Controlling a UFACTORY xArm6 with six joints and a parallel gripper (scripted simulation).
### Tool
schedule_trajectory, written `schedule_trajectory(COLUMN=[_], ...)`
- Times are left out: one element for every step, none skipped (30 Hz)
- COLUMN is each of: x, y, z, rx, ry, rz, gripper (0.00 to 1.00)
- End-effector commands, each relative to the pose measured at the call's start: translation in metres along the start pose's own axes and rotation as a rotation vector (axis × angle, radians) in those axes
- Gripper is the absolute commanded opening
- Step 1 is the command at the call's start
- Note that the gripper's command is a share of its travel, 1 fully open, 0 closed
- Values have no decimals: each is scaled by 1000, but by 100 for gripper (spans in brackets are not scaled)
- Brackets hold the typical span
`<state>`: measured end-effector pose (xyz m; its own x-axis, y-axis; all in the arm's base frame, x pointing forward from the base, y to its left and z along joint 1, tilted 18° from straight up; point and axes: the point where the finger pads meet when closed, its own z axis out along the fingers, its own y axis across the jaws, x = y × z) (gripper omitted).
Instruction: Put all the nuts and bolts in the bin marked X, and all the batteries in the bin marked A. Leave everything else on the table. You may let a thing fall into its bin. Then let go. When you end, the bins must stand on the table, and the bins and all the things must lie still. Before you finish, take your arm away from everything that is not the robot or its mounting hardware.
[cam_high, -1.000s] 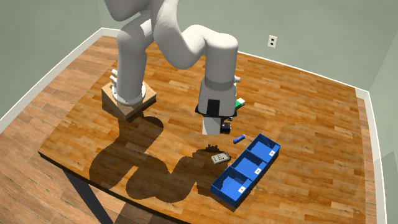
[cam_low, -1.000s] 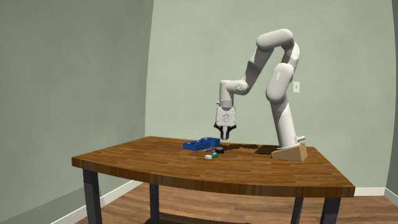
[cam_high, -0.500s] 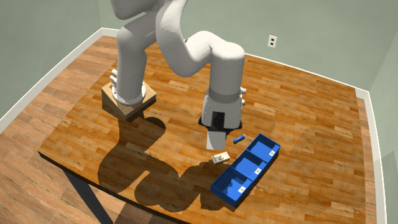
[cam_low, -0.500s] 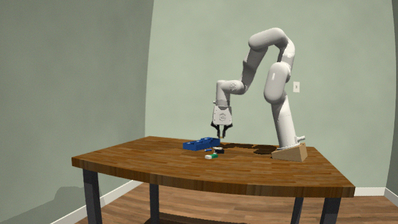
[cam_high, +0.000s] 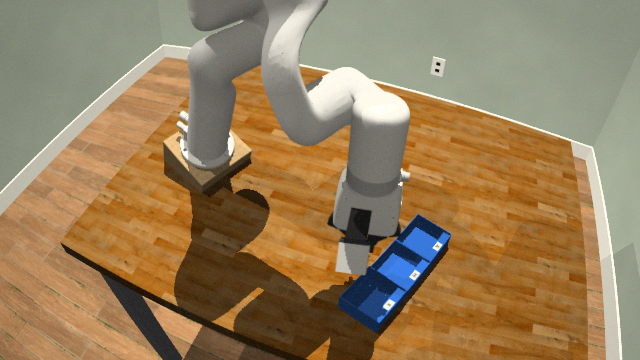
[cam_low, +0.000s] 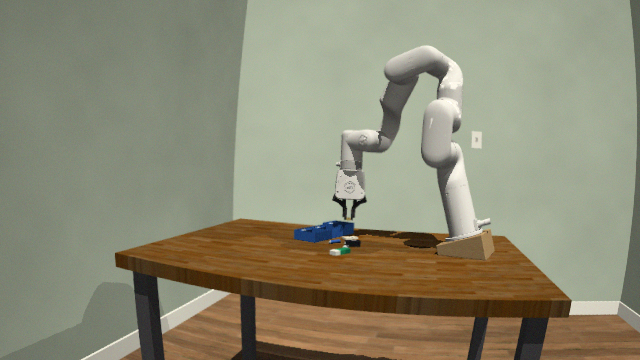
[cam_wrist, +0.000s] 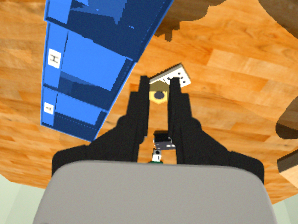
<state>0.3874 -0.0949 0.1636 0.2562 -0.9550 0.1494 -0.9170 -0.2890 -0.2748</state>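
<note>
My gripper is shut on a small brass nut and holds it well above the table, just beside the long side of the blue three-compartment bin. In the top view the gripper body hangs next to the bin, and the fingers and nut are hidden behind it. In the exterior view the gripper hovers above the bin's right end.
A white domino lies on the table below the fingertips. In the exterior view a small blue battery, a black-and-white piece and a white-and-green piece lie beside the bin. The arm's base stands at the back left.
</note>
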Motion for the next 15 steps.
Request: schedule_trajectory(x=[30, 35, 41, 46, 52, 57, 63, 68, 70, 70, 70, 71, 71, 71, 71], y=[-15, -18, -20, -23, -25, -28, -30, -33, -34, -34, -34, -34, -35, -35, -35], z=[0, 0, 0, 0, 0, 0, 0, 0, 0, 0, 0, 0, 0, 0, 0], rx=[1, 2, 3, 4, 5, 6, 6, 7, 7, 7, 7, 5, 3, 1, 0], ry=[1, 1, 1, 1, 2, 2, 2, 2, 2, 2, 2, 1, 1, 1, 1], rz=[157, 184, 211, 237, 264, 290, 316, 343, 369, 369, 369, 446, 466, 486, 495], gripper=[0, 0, 0, 0, 0, 0, 0, 0, 0, 0, 0, 0, 0, 0, 0])
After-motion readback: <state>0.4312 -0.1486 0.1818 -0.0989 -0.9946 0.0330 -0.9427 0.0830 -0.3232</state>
